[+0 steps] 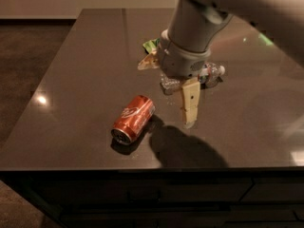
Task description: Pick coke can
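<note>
1. Coke can [133, 118], near left of centre: red-orange body, white script logo, silver end.
2. Gripper [189, 118], just right of the can: cream-beige.
3. Arm [190, 37]: pale grey.
4. Table [85, 56]: dark grey-brown, glossy, with pale light spots.
5. Snack bag [151, 45], far side: green.
6. Water bottle [214, 72]: clear.

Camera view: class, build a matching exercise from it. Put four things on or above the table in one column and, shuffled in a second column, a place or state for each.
1. can
2. bottle
3. bag
4. hand

A. green, at the back, mostly hidden by the arm
B. red, lying on its side near the table's front edge
C. hanging above the table, right of the can in the picture
D. clear, lying behind the hand

Pairs: 1-B, 2-D, 3-A, 4-C.
</note>
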`<state>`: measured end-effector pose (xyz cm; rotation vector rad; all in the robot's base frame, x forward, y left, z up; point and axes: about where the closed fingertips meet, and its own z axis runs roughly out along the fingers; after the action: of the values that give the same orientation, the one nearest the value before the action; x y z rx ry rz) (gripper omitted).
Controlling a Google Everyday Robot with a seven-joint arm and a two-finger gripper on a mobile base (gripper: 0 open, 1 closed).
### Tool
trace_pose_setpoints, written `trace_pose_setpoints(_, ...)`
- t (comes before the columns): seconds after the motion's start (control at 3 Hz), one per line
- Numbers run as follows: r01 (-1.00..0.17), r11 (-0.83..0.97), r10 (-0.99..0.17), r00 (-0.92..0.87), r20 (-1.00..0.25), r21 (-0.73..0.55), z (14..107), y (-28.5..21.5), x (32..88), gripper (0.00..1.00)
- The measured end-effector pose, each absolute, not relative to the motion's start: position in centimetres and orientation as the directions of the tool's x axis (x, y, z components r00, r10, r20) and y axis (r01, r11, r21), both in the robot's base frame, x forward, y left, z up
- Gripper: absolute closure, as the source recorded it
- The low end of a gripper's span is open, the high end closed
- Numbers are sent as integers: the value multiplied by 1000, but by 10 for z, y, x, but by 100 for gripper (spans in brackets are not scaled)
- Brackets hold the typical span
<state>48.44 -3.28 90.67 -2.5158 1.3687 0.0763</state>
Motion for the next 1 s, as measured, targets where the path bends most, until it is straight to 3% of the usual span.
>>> trace_pose_setpoints(1.0, -710, -695, -701, 704, -115, -113, 864, 9, 466, 0)
